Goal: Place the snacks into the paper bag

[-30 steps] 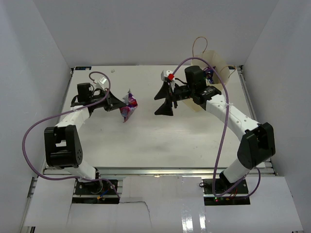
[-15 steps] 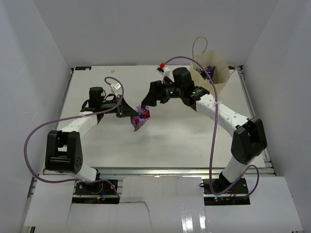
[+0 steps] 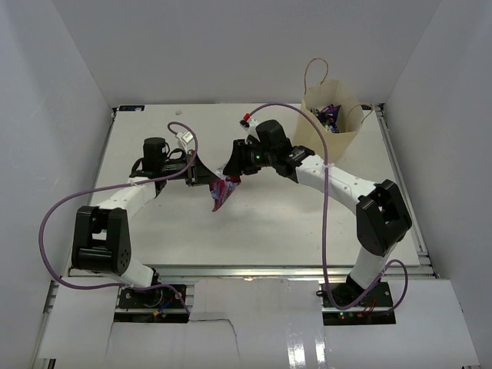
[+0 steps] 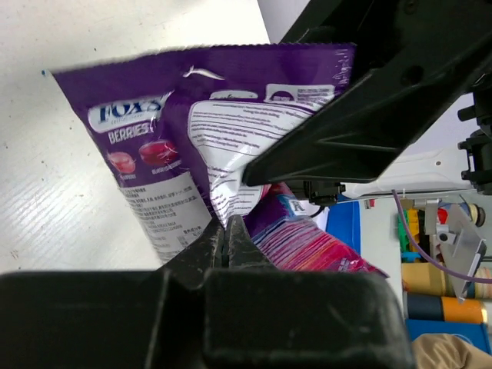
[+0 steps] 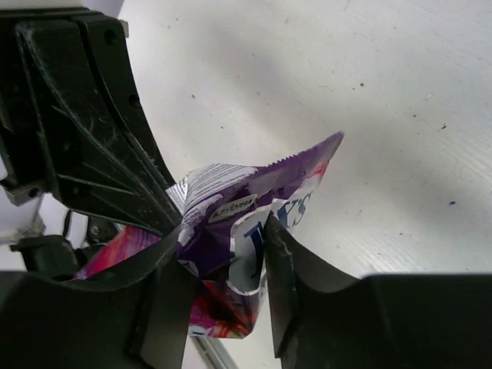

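Note:
One small purple pack hangs above the middle of the table. My left gripper (image 3: 209,175) is shut on its edge; its closed fingertips (image 4: 227,231) pinch the Fox's Berries pack (image 4: 192,115), with its striped pink-purple part folded behind. My right gripper (image 3: 231,172) has come in from the other side, and its fingers (image 5: 288,261) press on the crumpled purple pack (image 5: 246,204) from both sides. The tan paper bag (image 3: 330,132) stands upright at the far right with several snacks (image 3: 329,115) showing inside.
The white table (image 3: 269,223) lies below both grippers. White walls close in the left, right and far sides. The bag's thin loop handle (image 3: 314,71) sticks up above its rim. Purple cables arch over both arms.
My left gripper carried the purple pack right toward the table's middle. My right gripper swung left away from the bag, met the pack and closed its wide jaws onto it.

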`<action>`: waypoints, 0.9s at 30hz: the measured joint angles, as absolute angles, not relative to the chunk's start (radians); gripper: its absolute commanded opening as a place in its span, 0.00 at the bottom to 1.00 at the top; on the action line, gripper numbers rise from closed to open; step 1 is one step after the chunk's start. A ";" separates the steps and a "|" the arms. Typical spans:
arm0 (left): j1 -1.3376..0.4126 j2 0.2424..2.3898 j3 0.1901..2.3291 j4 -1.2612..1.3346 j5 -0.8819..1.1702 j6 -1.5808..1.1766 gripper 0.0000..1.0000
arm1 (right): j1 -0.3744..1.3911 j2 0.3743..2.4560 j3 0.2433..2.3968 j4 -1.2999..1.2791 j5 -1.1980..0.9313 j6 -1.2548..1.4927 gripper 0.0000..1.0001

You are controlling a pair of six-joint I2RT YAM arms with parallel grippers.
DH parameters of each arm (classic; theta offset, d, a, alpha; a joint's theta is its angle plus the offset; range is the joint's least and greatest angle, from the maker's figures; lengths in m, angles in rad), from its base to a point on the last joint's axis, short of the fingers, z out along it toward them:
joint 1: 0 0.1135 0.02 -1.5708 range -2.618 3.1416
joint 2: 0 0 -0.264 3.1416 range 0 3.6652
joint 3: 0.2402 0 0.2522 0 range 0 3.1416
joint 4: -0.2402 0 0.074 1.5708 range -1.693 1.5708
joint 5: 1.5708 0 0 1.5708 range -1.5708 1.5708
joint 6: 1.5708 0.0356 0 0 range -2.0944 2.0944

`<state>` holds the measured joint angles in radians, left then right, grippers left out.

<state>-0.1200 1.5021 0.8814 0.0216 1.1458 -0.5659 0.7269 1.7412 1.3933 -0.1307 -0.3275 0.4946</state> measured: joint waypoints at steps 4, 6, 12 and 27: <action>-0.121 1.501 0.871 0.031 1.134 -0.577 0.18 | 0.727 1.757 1.397 -0.122 -0.344 0.482 0.09; -0.120 1.497 0.866 0.036 1.132 -0.585 0.34 | 0.729 1.757 1.399 -0.118 -0.358 0.462 0.08; -0.122 1.435 0.877 0.015 1.143 -0.562 0.71 | 0.708 1.757 1.425 -0.113 -0.443 0.313 0.08; -0.119 1.258 0.969 -0.060 0.971 -0.441 0.81 | 0.256 1.670 1.742 -0.128 -0.708 -0.066 0.08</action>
<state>-0.1188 1.2575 0.9691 -0.0597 0.9710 -0.4408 0.2562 1.6703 1.7424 -0.1284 -0.7082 -0.0662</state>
